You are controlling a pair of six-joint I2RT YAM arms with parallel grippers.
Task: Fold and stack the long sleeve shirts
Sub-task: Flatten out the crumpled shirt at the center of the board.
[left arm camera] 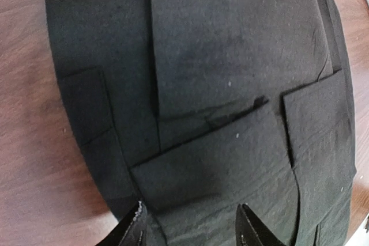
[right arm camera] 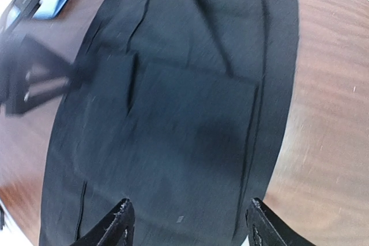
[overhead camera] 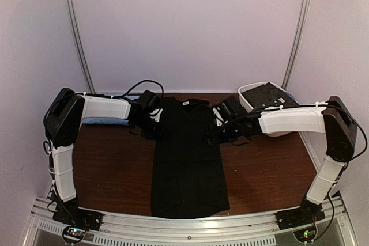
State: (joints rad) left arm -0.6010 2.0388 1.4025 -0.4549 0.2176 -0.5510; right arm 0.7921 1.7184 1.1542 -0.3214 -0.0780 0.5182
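Seen from above, the black shirt (overhead camera: 187, 165) lies lengthwise on the wooden table (overhead camera: 109, 165), collar far, hem near; the left gripper (overhead camera: 155, 120) and right gripper (overhead camera: 216, 124) sit at its far shoulders; a light blue shirt (overhead camera: 106, 121) lies far left, a white tub (overhead camera: 248, 105) far right. From the left wrist, the jaws stand parted and empty over folded black sleeves; from the right wrist, the jaws are likewise spread above the cloth, holding nothing.

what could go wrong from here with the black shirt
1. The folded-in sleeves lie loose on the black shirt. The left gripper and right gripper are both open above it, so a pinch that catches only one layer could undo the folds.
2. Its near end sits at the near edge of the table, so a pull toward the arms might drag it off.
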